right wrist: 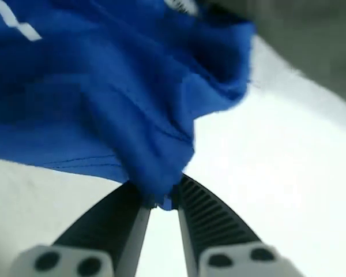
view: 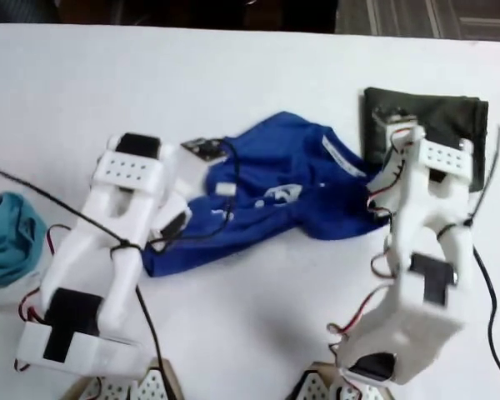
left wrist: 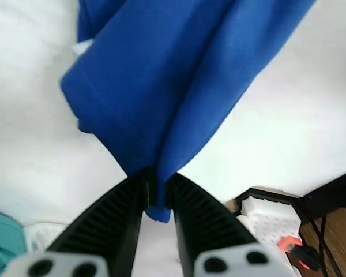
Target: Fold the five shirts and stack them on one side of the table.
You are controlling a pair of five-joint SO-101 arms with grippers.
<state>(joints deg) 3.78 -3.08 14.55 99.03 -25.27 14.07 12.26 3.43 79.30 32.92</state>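
1. Left gripper is clamped on a hem of the blue shirt, with the cloth pinched between its black fingers.
2. Right gripper is closed on a bunched edge at the shirt's other end.
3. Between the two arms, the blue shirt lies crumpled across the middle of the white table.
4. A dark folded shirt lies flat behind the right arm, beside the blue one.
5. A teal shirt sits bunched at the table edge near the left arm.

White arms, black ribbed tools, red wires
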